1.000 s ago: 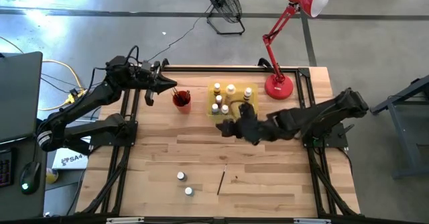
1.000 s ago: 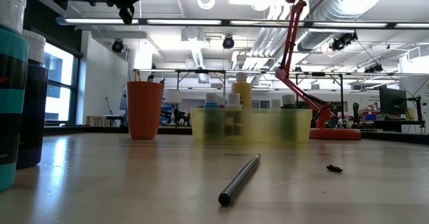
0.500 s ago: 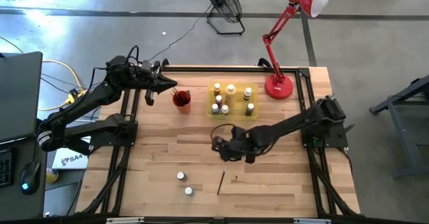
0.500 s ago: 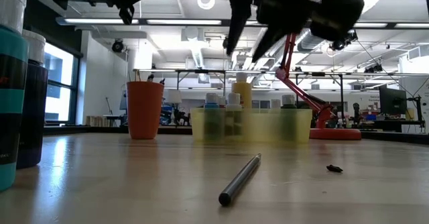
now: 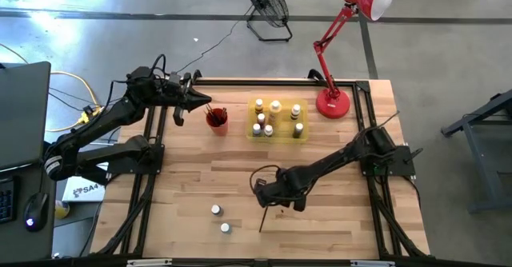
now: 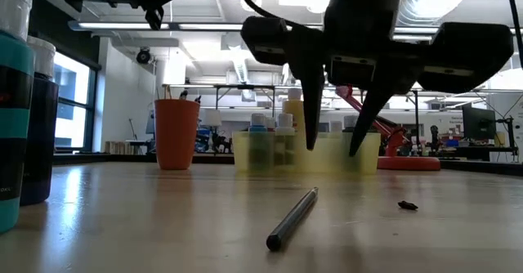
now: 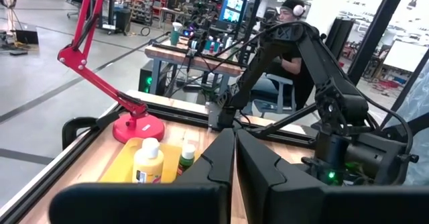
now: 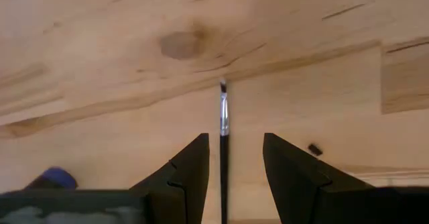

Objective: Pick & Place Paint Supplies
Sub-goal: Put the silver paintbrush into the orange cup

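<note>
The bench point(image 5: 320, 151) is made of pale wooden planks with a dark metal frame around it, and it stands on a grey concrete floor point(image 5: 432, 27). A red desk lamp point(image 5: 334, 103) stands on the bench toward 1 o'clock, and a black fan point(image 5: 268, 7) stands on the floor beyond the bench at 12 o'clock. In the low view the room behind is a large workshop with white pipes and lights on the ceiling. In the left wrist view a person point(image 7: 289, 33) sits at a far desk with monitors. The right tool point(image 5: 266, 197) hangs low over the bench toward 6 o'clock, with its fingers apart, and holds nothing. The paintbrush point(image 8: 223, 133) lies flat on the wood directly between the two fingers point(image 8: 181, 174), and its bristle end points away from the tool. A small dark speck point(image 8: 313, 149) lies near the brush. Two small bottles with white caps point(image 5: 219, 219) stand at 7 o'clock, well apart from the brush. The yellow tray point(image 5: 278, 131) with several bottles point(image 5: 275, 107) inside it is toward 12 o'clock, and the red cup point(image 5: 217, 120) with thin brushes in it stands just beside the tray at 11 o'clock. The left tool point(image 5: 202, 103) hovers near this cup, with its fingers pressed together and nothing between them.
</note>
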`<state>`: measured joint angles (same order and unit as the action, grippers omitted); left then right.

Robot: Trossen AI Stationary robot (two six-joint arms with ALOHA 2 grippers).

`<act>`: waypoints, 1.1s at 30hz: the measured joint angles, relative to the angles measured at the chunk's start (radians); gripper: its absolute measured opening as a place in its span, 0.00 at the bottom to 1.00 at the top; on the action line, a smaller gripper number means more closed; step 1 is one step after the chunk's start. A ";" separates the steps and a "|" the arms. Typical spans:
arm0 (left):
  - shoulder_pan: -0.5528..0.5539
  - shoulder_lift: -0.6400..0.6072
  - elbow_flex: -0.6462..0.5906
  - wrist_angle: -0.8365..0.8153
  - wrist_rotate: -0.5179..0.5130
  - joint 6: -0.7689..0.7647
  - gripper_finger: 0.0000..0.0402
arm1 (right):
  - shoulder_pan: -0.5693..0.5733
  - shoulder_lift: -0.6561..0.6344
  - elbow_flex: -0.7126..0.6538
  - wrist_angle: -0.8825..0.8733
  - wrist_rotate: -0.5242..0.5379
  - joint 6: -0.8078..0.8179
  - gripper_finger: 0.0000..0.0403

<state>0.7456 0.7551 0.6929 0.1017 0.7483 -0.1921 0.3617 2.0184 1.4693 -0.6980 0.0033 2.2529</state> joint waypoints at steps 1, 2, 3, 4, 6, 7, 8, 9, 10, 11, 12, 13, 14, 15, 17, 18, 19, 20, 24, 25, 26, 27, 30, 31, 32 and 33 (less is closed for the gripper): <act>0.000 0.000 0.000 0.000 0.000 0.001 0.04 | 0.001 0.001 0.000 -0.002 0.010 0.002 0.33; 0.000 0.000 0.000 0.000 0.000 0.003 0.04 | 0.001 0.001 0.000 -0.003 0.024 0.002 0.33; 0.000 0.000 0.000 0.000 -0.001 0.003 0.04 | 0.001 0.001 0.000 0.000 0.038 0.002 0.33; 0.000 0.000 0.000 0.000 -0.002 0.003 0.04 | 0.001 0.001 0.000 -0.001 0.050 0.002 0.33; 0.000 0.000 0.000 0.000 -0.002 0.003 0.04 | -0.001 0.001 0.000 -0.002 0.071 0.000 0.33; 0.000 0.000 0.000 0.000 -0.002 0.003 0.04 | -0.003 0.001 0.000 -0.001 0.076 -0.003 0.33; 0.000 0.000 0.000 0.000 -0.002 0.003 0.04 | -0.004 0.001 0.000 -0.001 0.076 -0.004 0.33; 0.000 0.000 0.000 0.000 -0.002 0.003 0.04 | -0.005 0.006 0.000 0.000 0.075 -0.005 0.33; 0.000 0.000 0.000 0.000 -0.002 0.003 0.04 | -0.006 0.014 0.000 0.005 0.075 -0.005 0.33; 0.000 0.000 0.000 0.000 -0.002 0.003 0.04 | -0.007 0.020 0.000 0.007 0.074 -0.005 0.33; 0.000 0.000 0.000 0.000 -0.002 0.003 0.04 | -0.007 0.026 0.000 0.006 0.070 -0.005 0.33; 0.000 0.000 0.000 0.000 -0.002 0.003 0.04 | -0.006 0.037 0.000 0.012 0.071 -0.005 0.33; 0.000 0.000 0.000 0.000 -0.002 0.003 0.04 | -0.006 0.046 0.000 0.029 0.074 -0.004 0.33; 0.000 0.000 0.000 0.000 -0.002 0.003 0.04 | -0.006 0.054 0.000 0.036 0.078 -0.004 0.33; 0.000 0.000 0.000 0.000 -0.002 0.003 0.04 | -0.006 0.067 0.000 0.045 0.068 -0.005 0.33; 0.000 0.000 0.000 0.000 -0.002 0.003 0.04 | -0.007 0.075 0.000 0.060 0.066 -0.005 0.33; 0.000 0.000 0.000 -0.001 -0.002 0.003 0.04 | -0.008 0.081 0.000 0.069 0.060 -0.005 0.33; 0.000 0.000 0.000 -0.001 -0.002 0.003 0.04 | -0.008 0.084 0.000 0.073 0.053 -0.005 0.33; 0.000 0.000 0.000 -0.004 -0.002 0.003 0.04 | -0.009 0.103 0.005 0.106 0.046 -0.005 0.31; 0.000 0.000 0.000 -0.003 -0.002 0.004 0.04 | -0.009 0.109 0.004 0.110 0.045 -0.005 0.30; 0.000 0.000 0.000 -0.004 -0.002 0.004 0.04 | -0.008 0.112 0.004 0.111 0.046 -0.005 0.28; 0.000 0.000 0.000 -0.007 -0.002 0.004 0.04 | -0.008 0.112 0.005 0.107 0.049 -0.005 0.26; 0.000 0.000 0.000 -0.007 -0.002 0.003 0.04 | -0.008 0.113 0.004 0.093 0.051 -0.005 0.18; 0.000 0.000 0.000 -0.007 -0.002 0.004 0.04 | -0.008 0.113 0.004 0.084 0.052 -0.005 0.15; 0.000 0.000 0.000 -0.007 -0.002 0.004 0.04 | -0.008 0.113 0.004 0.077 0.051 -0.006 0.12; 0.000 0.000 0.000 -0.007 -0.002 0.004 0.04 | -0.008 0.114 0.003 0.073 0.051 -0.008 0.09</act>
<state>0.7460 0.7555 0.6928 0.0945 0.7466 -0.1884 0.3534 2.1322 1.4723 -0.6247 0.0540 2.2450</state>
